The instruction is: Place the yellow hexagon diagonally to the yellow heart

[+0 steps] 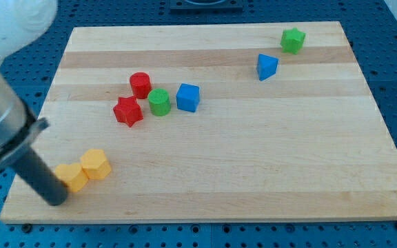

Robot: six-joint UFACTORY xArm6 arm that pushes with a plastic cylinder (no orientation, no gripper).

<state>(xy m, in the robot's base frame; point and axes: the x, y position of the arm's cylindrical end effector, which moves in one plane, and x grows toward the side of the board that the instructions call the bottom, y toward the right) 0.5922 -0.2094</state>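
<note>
My tip [56, 200] (bare rod, holding nothing) sits near the board's bottom-left corner, touching the yellow heart [70, 176], w/ the yellow hexagon [96, 164] pressed against it, so any push prob. shoves both together and keeps them side by side.

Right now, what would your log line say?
my tip touching yellow heart at its left | yellow hexagon touching heart's upper right | not yet pushed apart
</note>
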